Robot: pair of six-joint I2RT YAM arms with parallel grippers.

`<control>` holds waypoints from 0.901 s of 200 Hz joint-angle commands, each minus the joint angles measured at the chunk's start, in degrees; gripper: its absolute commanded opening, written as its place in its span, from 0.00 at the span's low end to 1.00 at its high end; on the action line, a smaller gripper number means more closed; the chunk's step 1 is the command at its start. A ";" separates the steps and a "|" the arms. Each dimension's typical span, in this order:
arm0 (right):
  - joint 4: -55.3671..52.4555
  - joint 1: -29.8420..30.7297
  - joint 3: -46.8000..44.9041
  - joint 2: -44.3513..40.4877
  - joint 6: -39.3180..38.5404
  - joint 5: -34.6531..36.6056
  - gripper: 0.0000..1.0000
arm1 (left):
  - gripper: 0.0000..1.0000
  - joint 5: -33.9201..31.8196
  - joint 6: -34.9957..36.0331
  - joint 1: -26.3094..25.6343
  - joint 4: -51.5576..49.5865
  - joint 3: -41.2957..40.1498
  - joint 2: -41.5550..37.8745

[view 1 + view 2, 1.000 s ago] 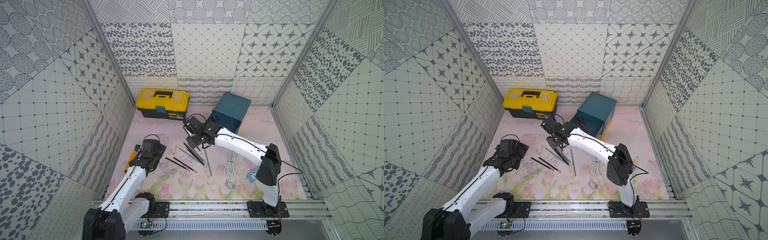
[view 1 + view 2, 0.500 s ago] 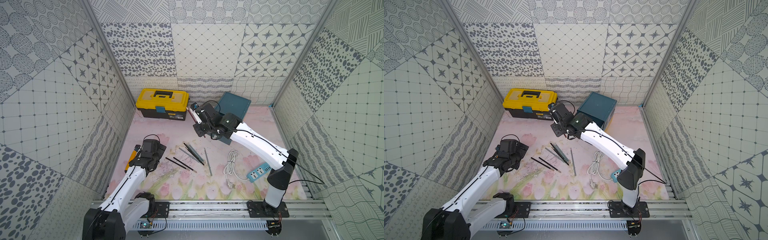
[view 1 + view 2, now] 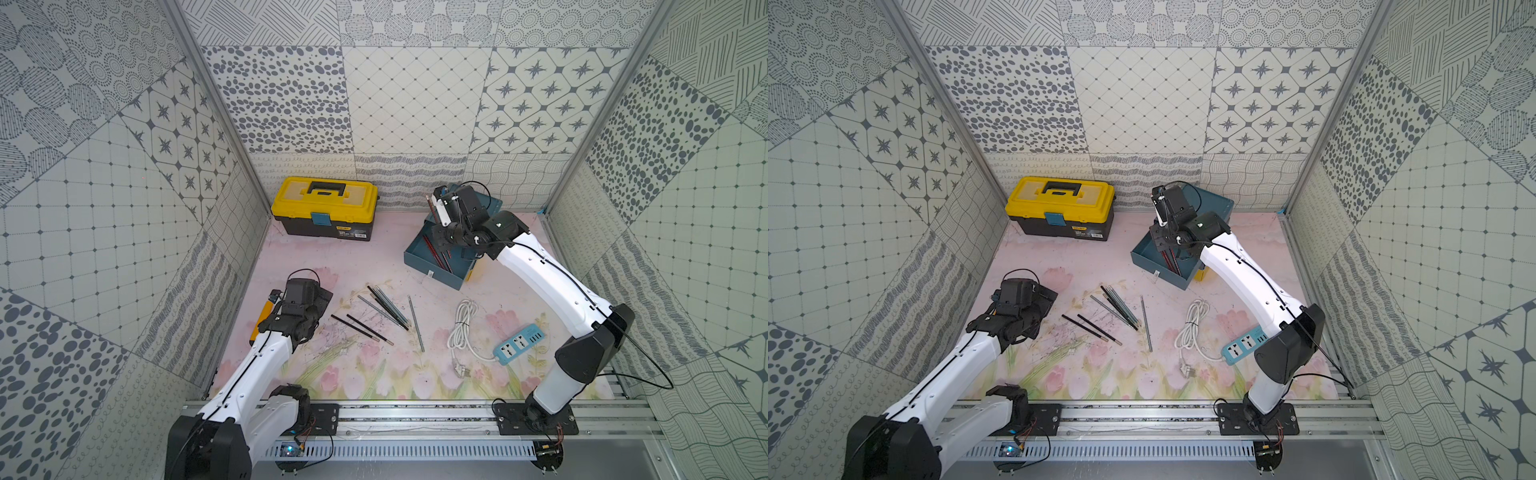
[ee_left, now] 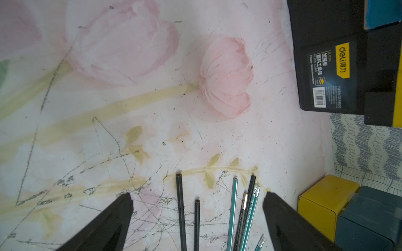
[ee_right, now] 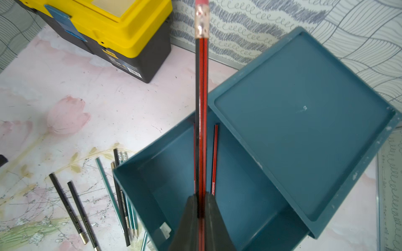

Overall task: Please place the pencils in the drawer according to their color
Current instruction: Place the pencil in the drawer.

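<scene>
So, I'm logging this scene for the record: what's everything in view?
toolbox: one, yellow-black, back wall
chest: one, teal, back right, one drawer open
red pencils: at least two in drawer, one more held above it
black pencils: at least four, on mat
teal pencils: several, bunched beside those
teal pencil: one more, right of bunch
cable: one, white, right of pencils
power strip: one, blue, by cable
tool: one, orange, beside left arm
left gripper: open, over loose pencils
right gripper: shut on red pencil

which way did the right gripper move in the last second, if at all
Yes. The right gripper left the loose pencils on the mat and went toward the back wall, to above the open drawer, shut on a red pencil.
</scene>
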 commanded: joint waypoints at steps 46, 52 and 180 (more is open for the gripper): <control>0.51 -2.93 -7.07 -1.63 1.06 -6.14 0.00 | 0.99 0.51 0.49 0.16 0.63 0.48 0.10; 0.49 -2.96 -7.40 -1.60 1.10 -6.33 0.00 | 0.99 0.56 0.49 0.20 0.65 0.56 0.09; -1.93 -3.40 -8.36 0.26 1.32 -5.97 0.00 | 0.99 0.58 0.72 0.16 0.59 0.29 -0.01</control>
